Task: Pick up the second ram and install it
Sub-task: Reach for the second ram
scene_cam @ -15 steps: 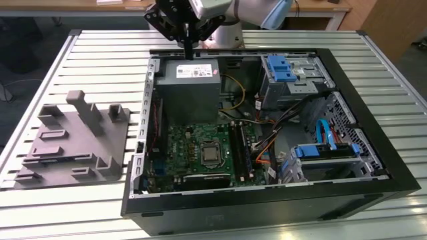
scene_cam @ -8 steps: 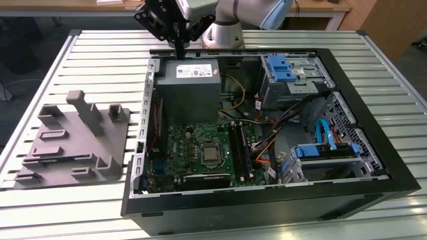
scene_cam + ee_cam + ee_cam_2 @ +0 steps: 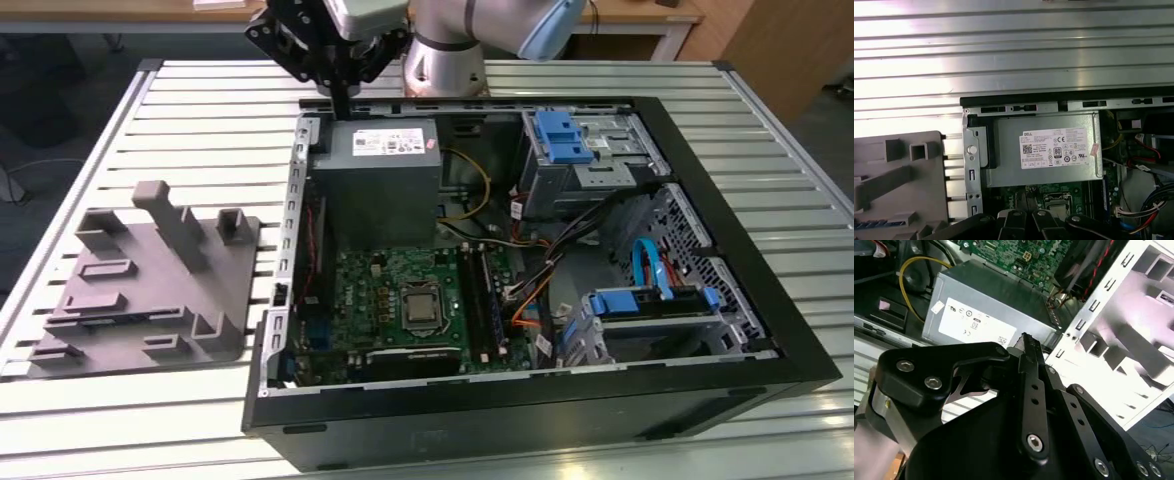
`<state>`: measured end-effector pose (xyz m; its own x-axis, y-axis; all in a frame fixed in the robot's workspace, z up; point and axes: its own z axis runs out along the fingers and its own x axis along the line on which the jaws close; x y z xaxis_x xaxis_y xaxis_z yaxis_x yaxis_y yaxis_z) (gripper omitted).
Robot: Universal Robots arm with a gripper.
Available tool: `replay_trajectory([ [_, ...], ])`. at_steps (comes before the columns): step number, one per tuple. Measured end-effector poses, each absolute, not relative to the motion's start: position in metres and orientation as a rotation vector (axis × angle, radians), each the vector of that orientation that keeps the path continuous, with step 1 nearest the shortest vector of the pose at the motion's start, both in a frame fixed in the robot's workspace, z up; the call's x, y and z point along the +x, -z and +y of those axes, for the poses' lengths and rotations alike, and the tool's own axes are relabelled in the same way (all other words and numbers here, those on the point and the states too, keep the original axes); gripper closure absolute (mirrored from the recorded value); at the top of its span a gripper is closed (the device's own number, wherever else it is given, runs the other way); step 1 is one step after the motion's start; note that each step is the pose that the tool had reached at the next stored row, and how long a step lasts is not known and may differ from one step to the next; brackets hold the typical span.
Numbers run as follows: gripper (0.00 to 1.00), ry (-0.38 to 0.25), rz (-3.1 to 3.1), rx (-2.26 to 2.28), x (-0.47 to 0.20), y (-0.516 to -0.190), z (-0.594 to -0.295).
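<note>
A slatted metal table (image 3: 107, 430) carries an open black computer case (image 3: 534, 400). A grey plastic holder (image 3: 147, 290) sits just beside the case, on the exterior view's left. Inside the case, a grey power supply (image 3: 380, 180) sits at the far end, and a green board (image 3: 374, 290) lies nearer the camera. The gripper (image 3: 343, 105) hangs over the far edge of the power supply. Its fingers (image 3: 1027, 347) are pressed together (nothing can be seen between them). In the first wrist view, the second ram (image 3: 876, 223) shows as a thin bluish strip lying in the holder, well apart from the gripper.
</note>
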<state>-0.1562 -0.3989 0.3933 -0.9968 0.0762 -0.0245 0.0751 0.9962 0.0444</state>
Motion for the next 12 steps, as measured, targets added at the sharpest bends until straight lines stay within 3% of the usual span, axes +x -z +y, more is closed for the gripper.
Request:
replay_trajectory([
  [12, 0.9, -0.068, 3.112, 0.118, -0.177, -0.393, -0.399],
])
